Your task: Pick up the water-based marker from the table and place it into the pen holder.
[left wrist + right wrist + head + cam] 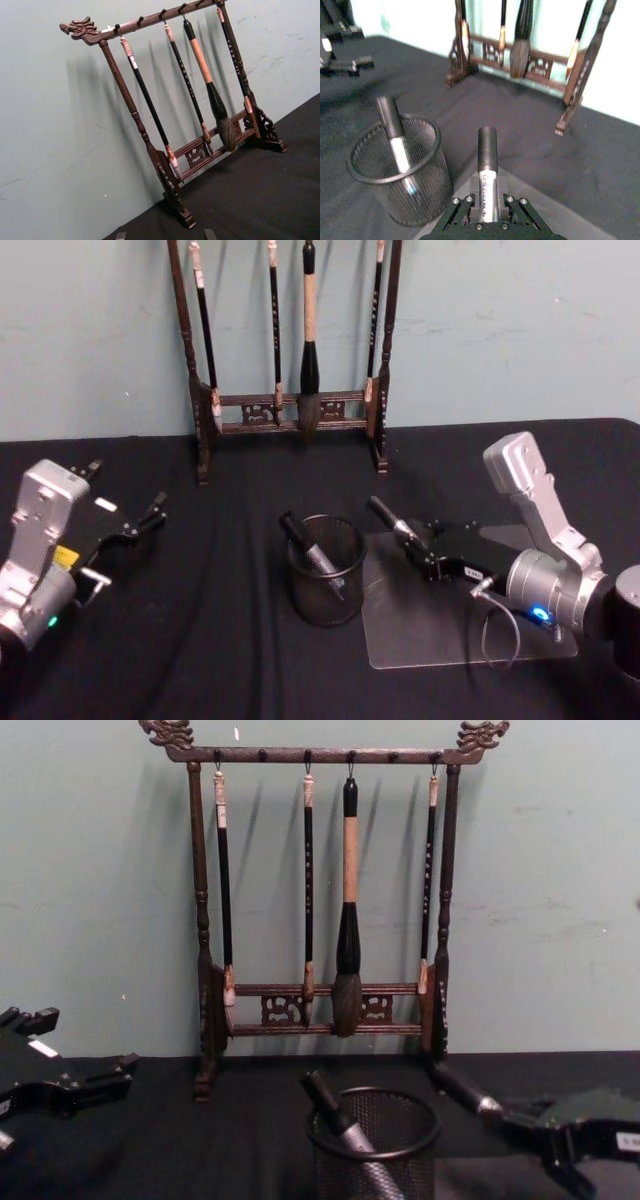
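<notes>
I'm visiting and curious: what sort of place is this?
Likely a robot test bench staged as a writing desk: black-covered table, wooden brush rack, mesh pen holder. The right gripper holds a marker beside it; the left gripper sits far left.

pen holder [350, 590]: black metal mesh | marker [487, 172]: shiny silver barrel, matt cap | table cover [200, 640]: matt black cloth | rack [205, 920]: glossy dark wood

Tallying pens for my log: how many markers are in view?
2. One marker leans inside the pen holder; the other marker is clamped in the right tool, just right of the holder. The left tool sits idle, open, far left. None seems hidden.
</notes>
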You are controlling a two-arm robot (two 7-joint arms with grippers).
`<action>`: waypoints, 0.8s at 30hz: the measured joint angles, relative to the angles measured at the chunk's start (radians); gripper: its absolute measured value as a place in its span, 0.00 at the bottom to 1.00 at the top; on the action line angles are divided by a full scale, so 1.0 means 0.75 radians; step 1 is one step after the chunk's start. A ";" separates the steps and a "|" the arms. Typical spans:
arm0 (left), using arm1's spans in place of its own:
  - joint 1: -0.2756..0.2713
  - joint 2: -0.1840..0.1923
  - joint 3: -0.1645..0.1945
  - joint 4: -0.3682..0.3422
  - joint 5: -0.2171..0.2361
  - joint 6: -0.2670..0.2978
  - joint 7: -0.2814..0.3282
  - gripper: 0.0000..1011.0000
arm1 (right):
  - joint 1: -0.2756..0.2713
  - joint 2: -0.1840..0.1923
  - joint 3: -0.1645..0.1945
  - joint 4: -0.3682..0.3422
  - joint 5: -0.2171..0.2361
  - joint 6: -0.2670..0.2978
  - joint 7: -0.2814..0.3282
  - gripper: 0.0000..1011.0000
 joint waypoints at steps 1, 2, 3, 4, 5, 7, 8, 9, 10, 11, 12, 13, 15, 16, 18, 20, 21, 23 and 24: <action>0.000 0.000 0.000 0.000 0.000 0.000 0.000 1.00 | -0.003 0.000 0.003 -0.002 0.005 -0.014 0.001 0.20; 0.000 0.000 0.000 0.000 0.000 0.000 0.000 1.00 | -0.008 -0.001 0.011 -0.006 0.016 -0.042 0.002 0.20; 0.000 0.000 0.000 0.000 0.000 0.000 0.000 1.00 | -0.010 -0.002 0.015 -0.007 0.022 -0.056 0.003 0.20; 0.000 0.000 0.000 0.000 0.000 0.000 0.000 1.00 | -0.013 -0.003 0.019 -0.009 0.027 -0.071 0.004 0.20; 0.000 0.000 0.000 0.000 0.000 0.000 0.000 1.00 | -0.015 -0.004 0.022 -0.009 0.032 -0.082 0.004 0.20; 0.000 0.000 0.000 0.000 0.000 0.000 0.000 1.00 | -0.022 -0.009 0.035 -0.010 0.049 -0.134 0.009 0.20; 0.000 0.000 0.000 0.000 0.000 0.000 0.000 1.00 | -0.024 -0.010 0.038 -0.010 0.054 -0.150 0.011 0.20; 0.000 0.000 0.000 0.000 0.000 0.000 0.000 1.00 | -0.026 -0.014 0.044 -0.010 0.066 -0.182 0.017 0.20; 0.000 0.000 0.000 0.000 0.000 0.000 0.000 1.00 | -0.027 -0.016 0.047 -0.009 0.071 -0.198 0.019 0.20; 0.000 0.000 0.000 0.000 0.000 0.000 0.000 1.00 | -0.027 -0.018 0.050 -0.007 0.076 -0.212 0.020 0.20; 0.000 0.000 0.000 0.000 0.000 0.000 0.000 1.00 | -0.028 -0.020 0.052 -0.006 0.081 -0.226 0.022 0.20; 0.000 0.000 0.000 0.000 0.000 0.000 0.000 1.00 | -0.028 -0.024 0.055 -0.001 0.089 -0.248 0.025 0.20; 0.000 0.000 0.000 0.000 0.000 0.000 0.000 1.00 | -0.026 -0.031 0.058 0.007 0.100 -0.278 0.029 0.20; 0.000 0.000 0.000 0.000 0.000 0.000 0.000 1.00 | -0.026 -0.031 0.058 0.007 0.100 -0.278 0.029 0.20; 0.000 0.000 0.000 0.000 0.000 0.000 0.000 1.00 | -0.022 -0.038 0.060 0.017 0.116 -0.314 0.040 0.20; 0.000 0.000 0.000 0.000 0.000 0.000 0.000 1.00 | -0.018 -0.042 0.060 0.022 0.122 -0.330 0.046 0.20; 0.000 0.000 0.000 0.000 0.000 0.000 0.000 1.00 | -0.013 -0.045 0.060 0.028 0.128 -0.344 0.052 0.20; 0.000 0.000 0.000 0.000 0.000 0.000 0.000 1.00 | -0.007 -0.050 0.060 0.032 0.135 -0.358 0.057 0.20; 0.000 0.000 0.000 0.000 0.000 0.000 0.000 1.00 | -0.002 -0.054 0.060 0.036 0.141 -0.368 0.059 0.20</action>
